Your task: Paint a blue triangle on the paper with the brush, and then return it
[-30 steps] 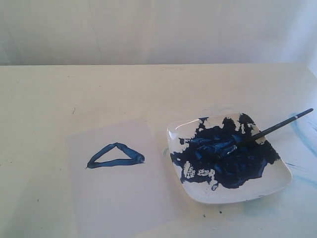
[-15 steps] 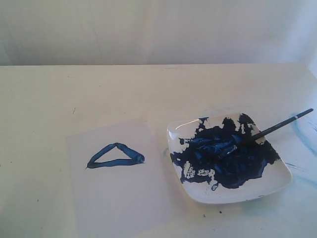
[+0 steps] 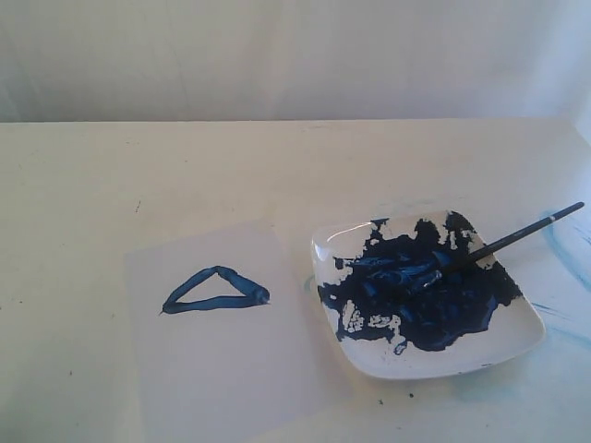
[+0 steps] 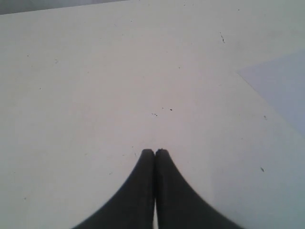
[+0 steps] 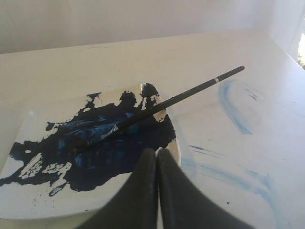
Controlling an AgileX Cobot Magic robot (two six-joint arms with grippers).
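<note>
Your exterior camera looks obliquely down across the cream tabletop (image 3: 277, 166). Each wrist camera sits close behind its black fingers (image 4: 143, 191) (image 5: 145, 191), facing past them. Exterior and right-wrist views share the white square plate (image 3: 397, 369) (image 5: 28, 129) ahead of the right fingers.

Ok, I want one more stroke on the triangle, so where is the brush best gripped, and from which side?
Grip the brush by the clean handle end that juts past the plate rim, coming from above on the right. The tip lies in the paint, and the handle seems to rise clear of the table there.
</note>
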